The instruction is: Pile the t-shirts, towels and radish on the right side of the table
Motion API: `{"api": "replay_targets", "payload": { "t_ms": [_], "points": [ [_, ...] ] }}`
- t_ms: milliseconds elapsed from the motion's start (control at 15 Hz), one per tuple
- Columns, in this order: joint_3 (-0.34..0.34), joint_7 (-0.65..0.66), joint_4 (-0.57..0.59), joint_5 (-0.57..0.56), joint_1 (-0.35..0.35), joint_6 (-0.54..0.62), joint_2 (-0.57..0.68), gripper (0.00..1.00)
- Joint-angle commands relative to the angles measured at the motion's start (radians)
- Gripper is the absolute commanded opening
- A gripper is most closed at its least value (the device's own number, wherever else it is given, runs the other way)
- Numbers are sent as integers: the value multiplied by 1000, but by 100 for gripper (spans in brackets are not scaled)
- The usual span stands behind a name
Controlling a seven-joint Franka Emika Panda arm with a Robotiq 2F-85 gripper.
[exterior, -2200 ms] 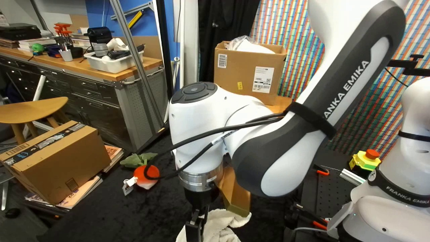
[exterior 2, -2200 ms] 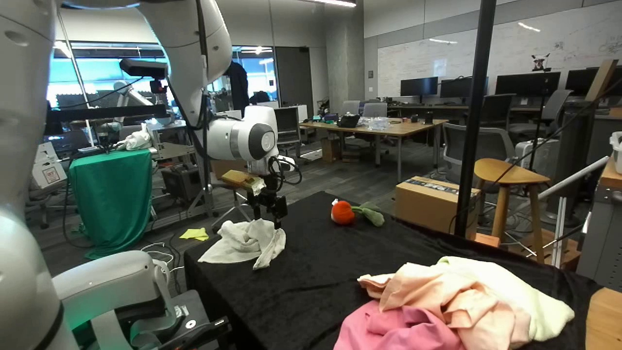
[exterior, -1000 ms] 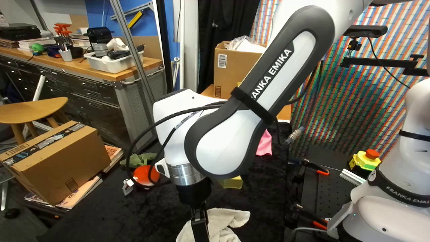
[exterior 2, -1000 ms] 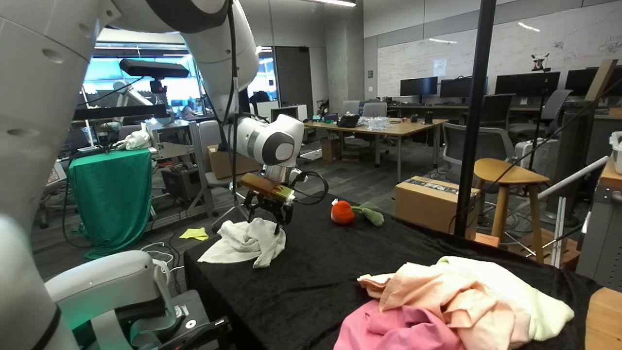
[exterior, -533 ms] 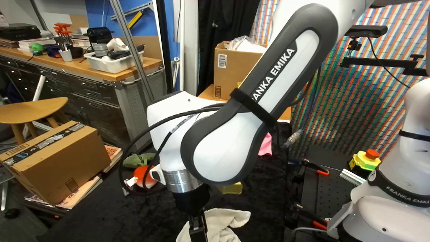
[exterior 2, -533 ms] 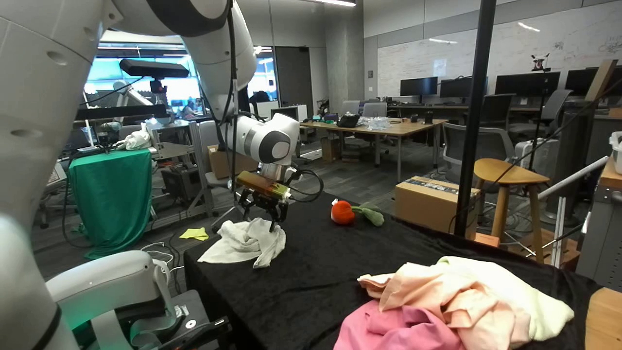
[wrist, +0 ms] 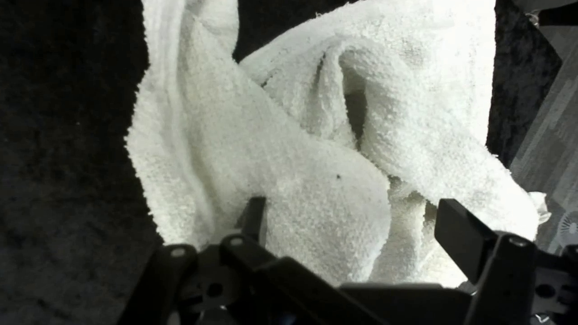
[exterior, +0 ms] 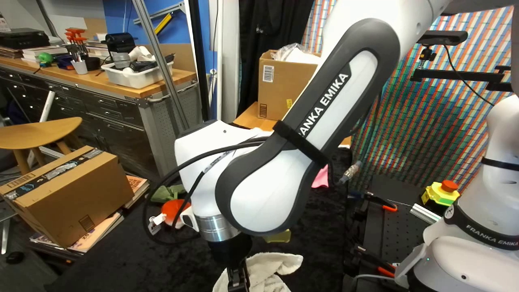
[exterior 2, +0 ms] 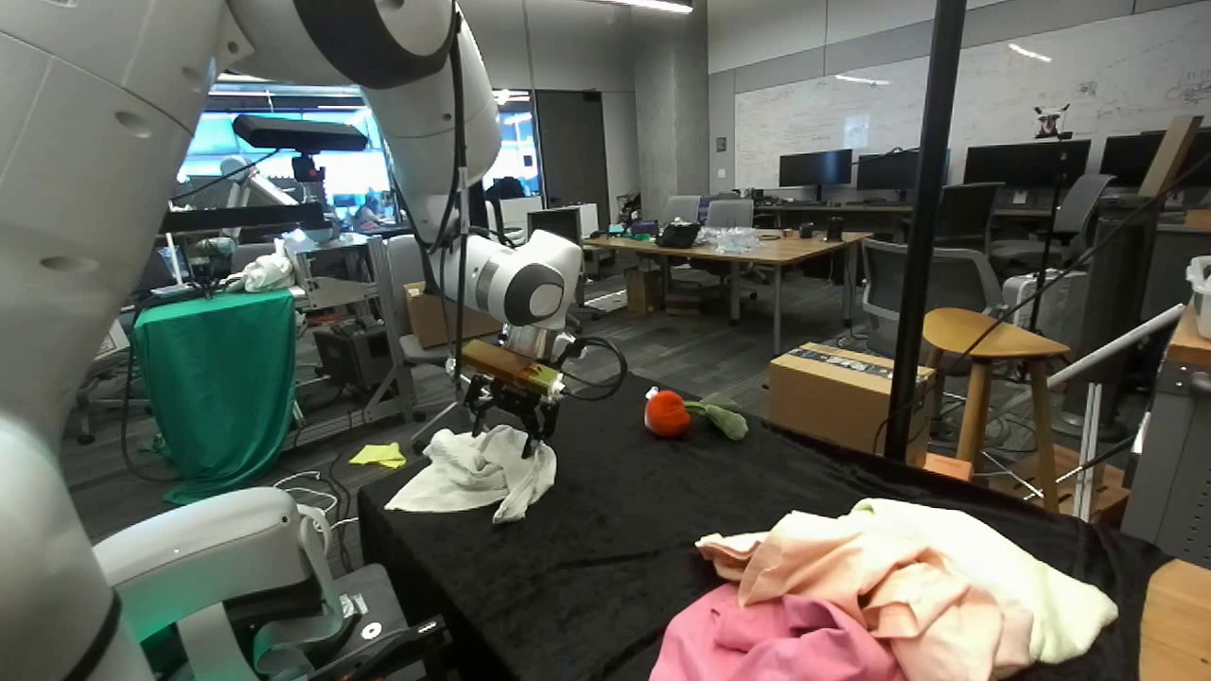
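Observation:
A crumpled white towel [exterior 2: 445,478] lies near the table's edge; it also shows in an exterior view [exterior: 269,267] and fills much of the wrist view [wrist: 289,171]. My gripper [wrist: 354,212] is open over it, fingers wide apart, with loose towel folds between and below them. In an exterior view the gripper [exterior 2: 503,435] points down at the towel; whether the fingertips touch it is unclear. The red radish [exterior 2: 668,414] with green leaves lies farther back on the black table [exterior 2: 605,530]; the arm's cable partly crosses it in an exterior view [exterior: 172,209].
A peach cloth [exterior 2: 880,586], a pink cloth [exterior 2: 776,643] and a pale yellow-green cloth [exterior 2: 1050,596] are heaped at the table's other end. A black pole [exterior 2: 918,236] and a cardboard box [exterior 2: 833,383] stand beside the table. A red emergency button [exterior: 449,186] sits by the arm's base.
My wrist has turned and the gripper has come down closer over the white towel. In the last half second it has lowered slightly. The towel, radish and heaped cloths have not visibly moved.

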Motion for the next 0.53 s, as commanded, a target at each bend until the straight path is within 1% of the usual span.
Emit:
{"api": "replay_targets", "payload": {
  "t_ms": [0,67,133,267,333,400,467],
  "points": [
    [-8,10,41,1,7,-15,24,69],
    [-5,3,43,7,2,-19,23,62],
    [-2,-3,45,12,-3,-23,23,52],
    [2,-11,46,21,-12,-31,17,38],
    [6,-21,48,30,-20,-40,14,29],
    [11,-32,48,41,-29,-48,8,22],
    [15,-42,48,48,-37,-54,2,13]
  ]
}}
